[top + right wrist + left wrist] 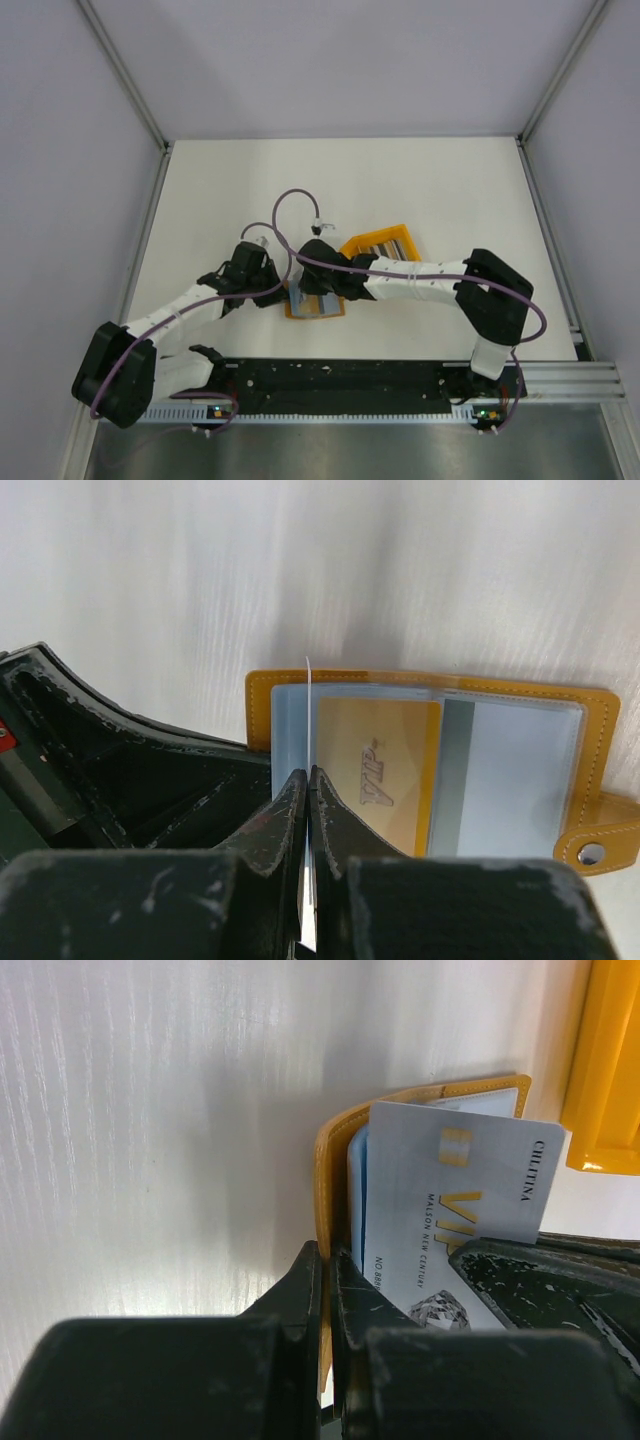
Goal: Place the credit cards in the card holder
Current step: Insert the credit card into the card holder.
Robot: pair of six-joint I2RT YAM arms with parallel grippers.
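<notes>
Table (450, 190): white, walled on three sides. The left arm (170, 320) reached in from the lower left of the top view and the right arm (420, 282) from the lower right. Their wrists met at frame centre.

Bin (352, 245): orange, just up and right of centre. A striped row of cards (385, 243) lay inside it.

Holder (322, 306): lay open at centre, just down-left of the bin. The left gripper (325, 1290) was clenched on the edge of its mustard cover, which stood curled upward in the left wrist view.

Silver card (450, 1210): grasped by the right gripper (308, 780), jaws clamped tight on it. In the right wrist view it showed edge-on as a thin white line over the leftmost sleeve. I could not tell whether its leading edge had entered that sleeve.

Gold card (380, 770): seated in the next sleeve.

Clasp tab (592, 848): unfastened, at the lower right of the right wrist view.

Risks, as judged:
- The card edge could catch on the sleeve lip or ride over the plastic, since the pocket mouth is narrow and limp.
- A hard push could buckle the card or slide it in the jaws.
- The cover could slip from the left pinch, letting the holder skate away or flop shut.
- The two grippers sat very close, so a small correction could knock them together.
</notes>
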